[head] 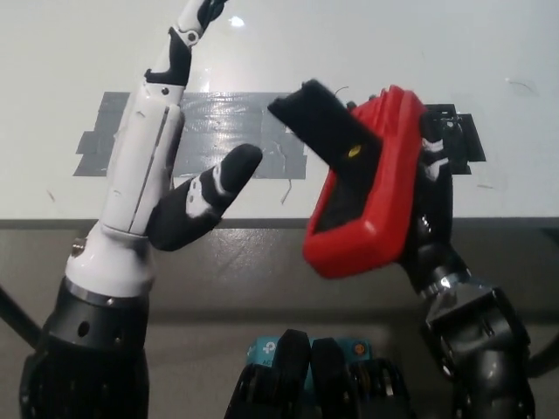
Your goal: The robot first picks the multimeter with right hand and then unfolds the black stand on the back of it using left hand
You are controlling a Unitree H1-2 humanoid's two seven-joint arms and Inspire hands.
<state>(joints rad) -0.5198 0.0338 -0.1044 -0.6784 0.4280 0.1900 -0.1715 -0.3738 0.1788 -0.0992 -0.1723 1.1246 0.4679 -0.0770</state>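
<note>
My black right hand is shut on the red multimeter, holding it up off the table with its back facing me. The black stand juts out from the back, swung open toward the upper left. My white left hand is raised to the left of the multimeter, open, fingers stretched upward and its dark thumb pointing toward the stand without touching it.
A white table fills the upper picture, its front edge running across the middle. Grey tape patch lies on it behind my hands. A small black part shows on the table behind the right hand.
</note>
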